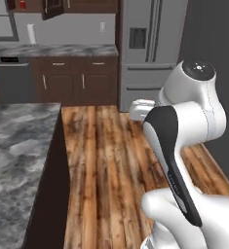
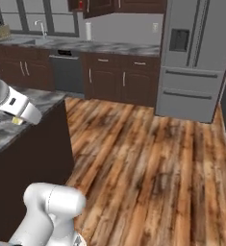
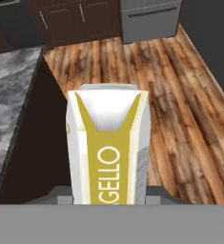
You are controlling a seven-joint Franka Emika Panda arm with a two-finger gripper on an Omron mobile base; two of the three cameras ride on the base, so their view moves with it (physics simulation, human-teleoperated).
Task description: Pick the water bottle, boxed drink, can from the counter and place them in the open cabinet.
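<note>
1. Closest to you in the hand view, the boxed drink (image 3: 108,150) stands upright between the fingers, which pinch its sides.
2. You see it held in the air over the wooden floor (image 3: 180,95), beside the dark edge of the grey marbled tabletop (image 3: 11,90).
3. Far behind, the cabinet (image 1: 52,7) hangs open above the back tabletop, near the fridge (image 1: 147,48).

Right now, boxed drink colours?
White boxed drink with mustard-gold band and lettering; hand view.
</note>
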